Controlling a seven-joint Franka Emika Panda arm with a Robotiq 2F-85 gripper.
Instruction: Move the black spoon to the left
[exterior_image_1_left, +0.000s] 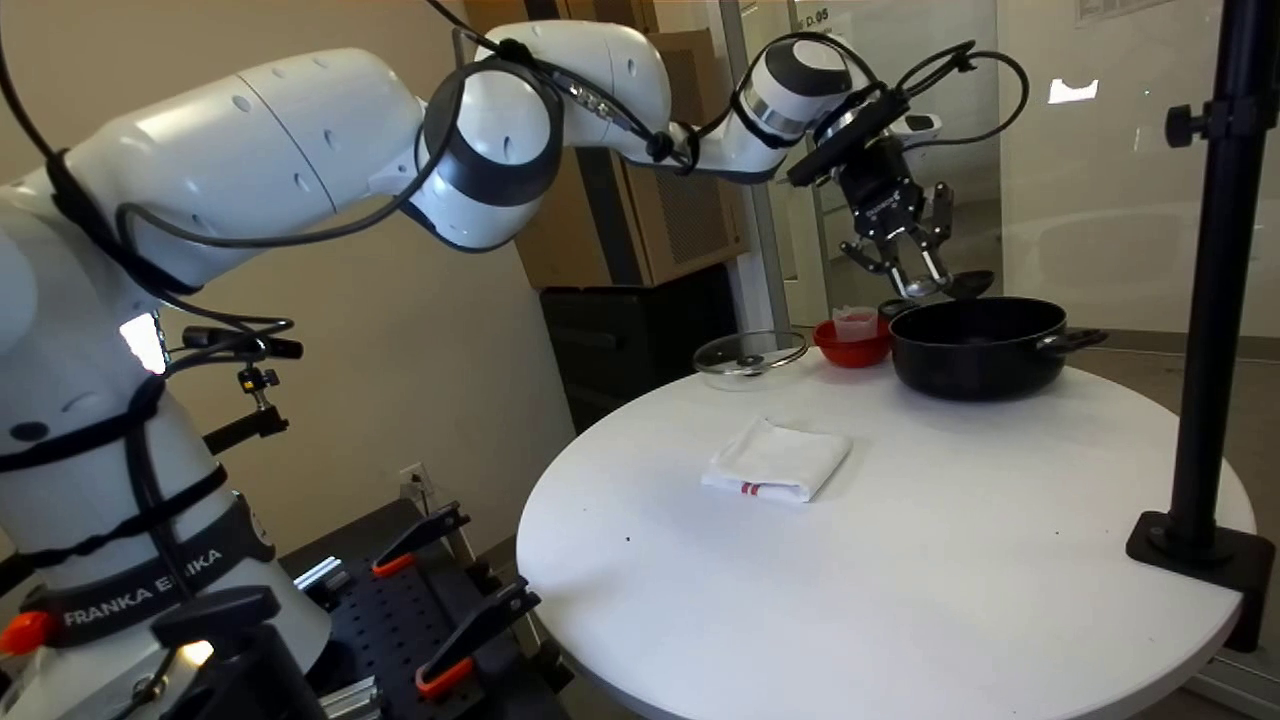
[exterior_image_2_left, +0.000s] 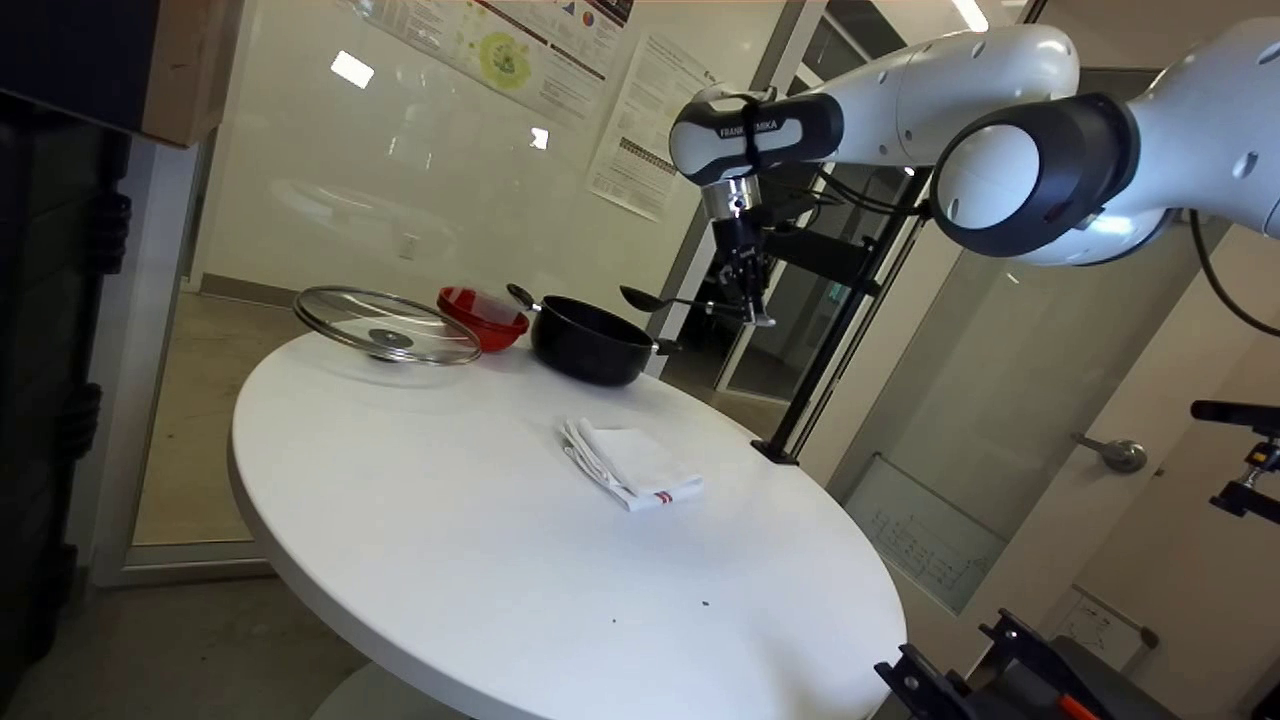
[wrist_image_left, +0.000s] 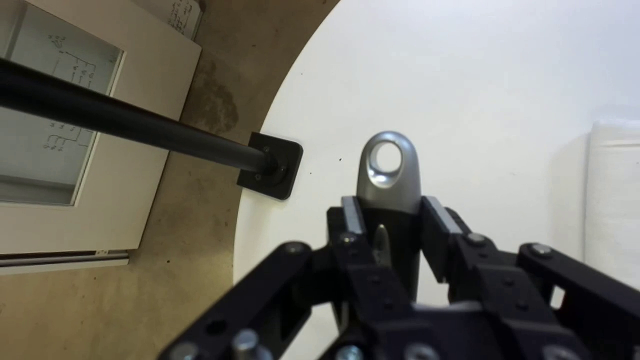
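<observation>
I hold the black spoon (exterior_image_1_left: 968, 285) aloft in an exterior view, my gripper (exterior_image_1_left: 922, 283) pinching its handle at 9 o'clock from its bowl, the black pan (exterior_image_1_left: 978, 355) at 6 o'clock below on the white table (exterior_image_1_left: 880, 580). In an exterior view, the spoon's bowl (exterior_image_2_left: 642, 299) points toward 9 o'clock from the gripper, a visible gap between it and the pan, at about 8. In the wrist view, the fingers (wrist_image_left: 353, 215) press the handle from 3 and 9 o'clock, its looped silvery end jutting toward 12; the stand foot (wrist_image_left: 281, 177) lies at 9, the folded cloth (wrist_image_left: 615, 205) at 3. I judge the carry is in hand: grasp and lift look done, the setting-down not yet. The next move likely calls for a steady swing leftward, bowl well above the pan's rim, then a descent before I let go; whose left is meant is not clear to me.
</observation>
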